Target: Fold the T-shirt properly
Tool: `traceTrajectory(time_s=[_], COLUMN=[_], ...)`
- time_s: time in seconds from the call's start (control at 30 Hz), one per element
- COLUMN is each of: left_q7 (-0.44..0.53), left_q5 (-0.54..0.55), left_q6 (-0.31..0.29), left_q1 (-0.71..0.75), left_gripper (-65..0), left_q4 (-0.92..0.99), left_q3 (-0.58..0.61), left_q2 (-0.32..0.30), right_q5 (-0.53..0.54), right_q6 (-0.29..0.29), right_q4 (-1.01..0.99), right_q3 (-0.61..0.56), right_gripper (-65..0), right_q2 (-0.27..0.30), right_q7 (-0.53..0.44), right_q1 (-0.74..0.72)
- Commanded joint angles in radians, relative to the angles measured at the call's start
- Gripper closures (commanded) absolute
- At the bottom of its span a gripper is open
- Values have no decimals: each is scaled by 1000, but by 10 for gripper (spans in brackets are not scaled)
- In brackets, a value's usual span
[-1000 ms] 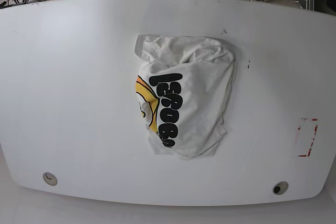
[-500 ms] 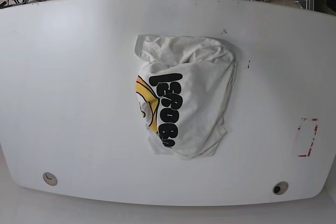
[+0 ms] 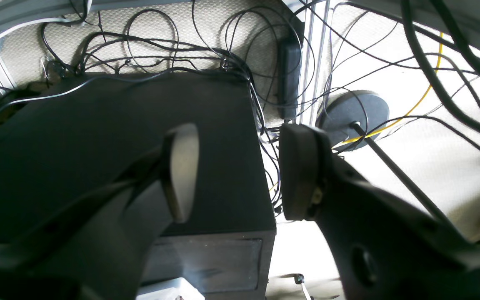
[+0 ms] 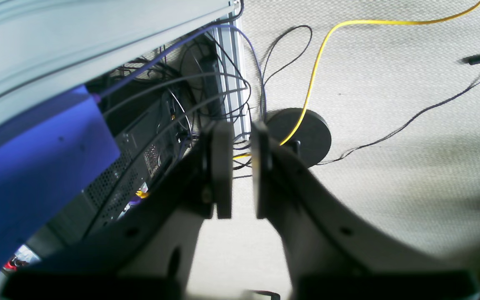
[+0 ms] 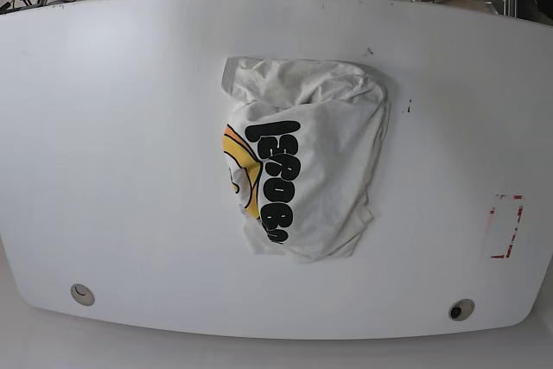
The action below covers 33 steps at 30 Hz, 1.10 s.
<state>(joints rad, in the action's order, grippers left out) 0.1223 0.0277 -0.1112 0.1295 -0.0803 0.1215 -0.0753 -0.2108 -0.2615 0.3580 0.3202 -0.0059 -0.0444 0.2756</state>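
White bench (image 5: 104, 127) fills the base view, with carpet and cabling beyond its far edge. Two round fittings sit near its front edge, and a red-edged marker (image 5: 505, 225) lies toward the view's right side.

T-shirt (image 5: 302, 157) lies at bench centre, partly folded into a rumpled oblong, its long axis running from the far edge toward the front edge. Black lettering and part of a yellow-orange graphic face up along the side toward the view's left; the far end is bunched and creased. Judgement: folding is incomplete, edges uneven.

Neither arm appears over the bench. Both wrist cameras look down at floor, cables and equipment, not at cloth. Left gripper (image 3: 236, 171) stands released, jaws well apart, nothing between them. Right gripper (image 4: 236, 168) is nearly clenched, a narrow gap between the pads, holding nothing.

Relation for the coming move: the garment lies well apart from both grippers, roughly midway between the two sides. Which arm is nearer cannot be told.
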Motion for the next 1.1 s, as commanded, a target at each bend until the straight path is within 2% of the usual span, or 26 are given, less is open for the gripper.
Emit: traceTrajectory(time_s=[0.0, 1.07], left_q7=[4, 19], left_q5=[2, -4], left_q6=[4, 5], left_q1=[-1, 6], left_gripper=[-287, -290], left_q4=[9, 6], left_q3=[0, 2], left_q2=[-3, 1], right_q5=[-3, 0], right_q6=[-2, 0], right_q4=[0, 2], right_q3=[0, -2], right_gripper=[-69, -68], right_q2=[-1, -2], right_q7=[-6, 0], right_q1=[8, 7])
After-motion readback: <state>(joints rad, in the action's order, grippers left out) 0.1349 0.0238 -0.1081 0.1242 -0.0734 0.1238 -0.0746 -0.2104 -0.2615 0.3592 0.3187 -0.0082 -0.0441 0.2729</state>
